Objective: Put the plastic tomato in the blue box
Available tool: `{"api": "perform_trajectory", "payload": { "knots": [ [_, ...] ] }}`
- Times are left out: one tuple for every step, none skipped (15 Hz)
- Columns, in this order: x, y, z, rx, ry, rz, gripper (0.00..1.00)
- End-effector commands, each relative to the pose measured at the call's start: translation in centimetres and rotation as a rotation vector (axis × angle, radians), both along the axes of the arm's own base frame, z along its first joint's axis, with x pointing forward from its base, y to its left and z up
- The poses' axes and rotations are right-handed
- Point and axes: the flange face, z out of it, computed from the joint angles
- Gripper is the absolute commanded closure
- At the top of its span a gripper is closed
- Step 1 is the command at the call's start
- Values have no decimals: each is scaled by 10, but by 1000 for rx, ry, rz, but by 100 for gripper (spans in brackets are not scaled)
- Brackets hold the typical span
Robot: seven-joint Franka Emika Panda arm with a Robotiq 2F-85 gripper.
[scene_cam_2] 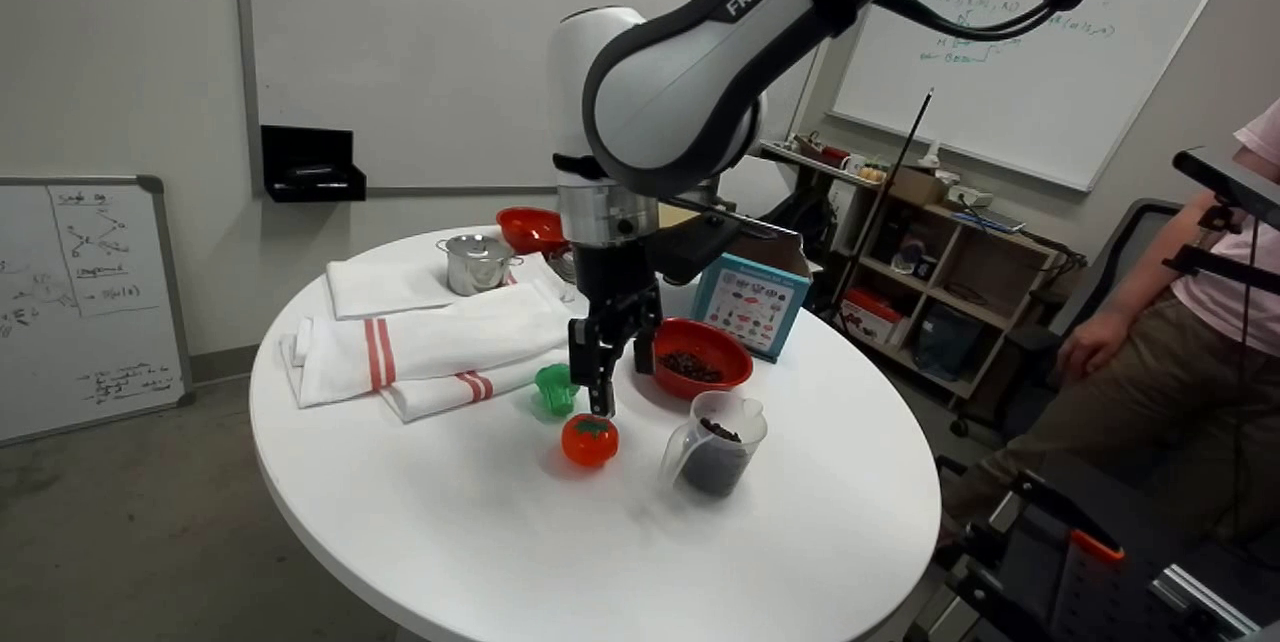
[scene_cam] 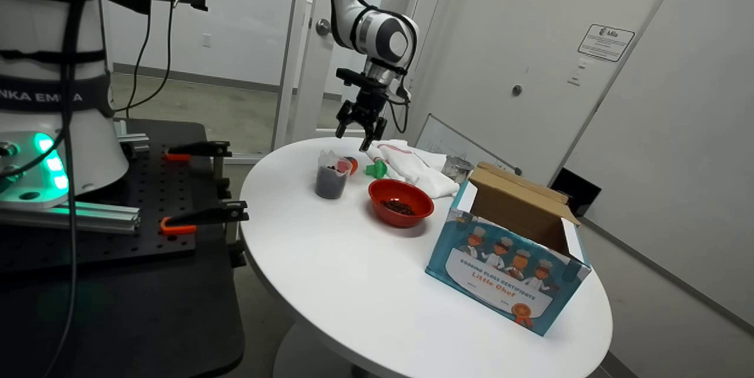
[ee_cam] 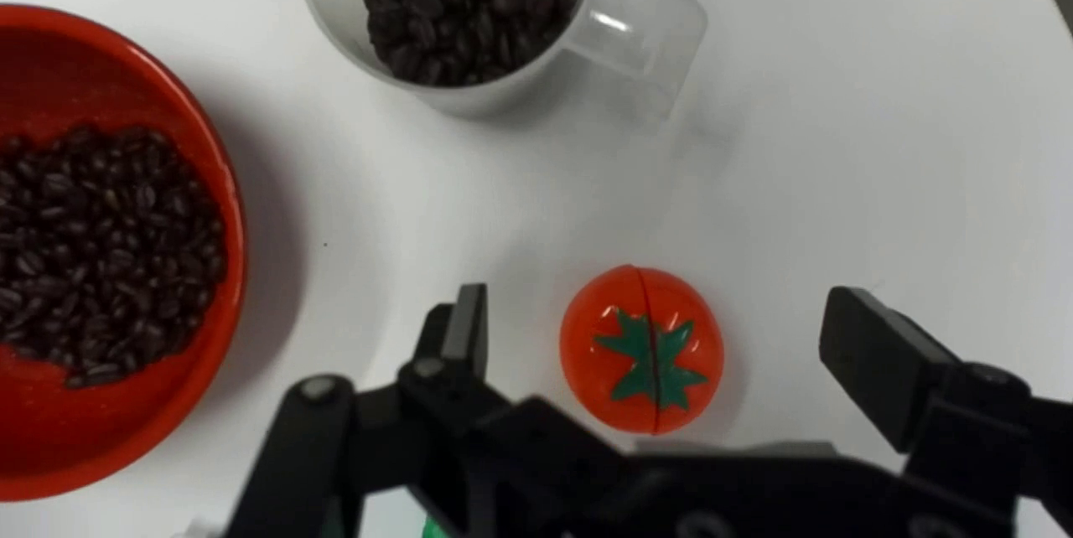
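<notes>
The plastic tomato, red-orange with a green star-shaped top, sits on the white table in an exterior view (scene_cam_2: 589,442). It also shows in the wrist view (ee_cam: 641,349) and, partly hidden behind a measuring cup, in an exterior view (scene_cam: 353,165). My gripper (ee_cam: 656,307) is open and empty above the tomato, which appears between the spread fingers and touches neither. The gripper also shows in both exterior views (scene_cam: 352,139) (scene_cam_2: 622,394). The blue box (scene_cam: 500,275), with its top flaps open, stands on the table; it also shows in an exterior view (scene_cam_2: 752,302).
A clear measuring cup (scene_cam_2: 715,467) and a red bowl (scene_cam: 392,219), both with dark beans, stand near the tomato. A green toy (scene_cam_2: 555,390) lies close by. White towels (scene_cam_2: 450,337), a metal pot (scene_cam_2: 478,265) and another red bowl (scene_cam_2: 525,222) are on the table.
</notes>
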Motion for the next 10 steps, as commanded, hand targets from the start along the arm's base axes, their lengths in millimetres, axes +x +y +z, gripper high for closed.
{"api": "perform_trajectory", "payload": {
  "knots": [
    [21, 10, -11, -37, -15, 4, 0],
    [25, 11, -12, -41, -15, 7, 0],
    [29, 11, -14, -45, -13, 10, 0],
    [32, 11, -15, -48, -13, 10, 0],
    [36, 10, -17, -49, -9, 6, 0],
    [40, 9, -19, -49, -3, 1, 0],
    [43, 8, -21, -47, 6, -2, 0],
    [43, 5, -25, -47, 16, -5, 0],
    [44, 3, -28, -48, 24, -7, 0],
    [44, 1, -31, -48, 33, -10, 0]
  ]
}}
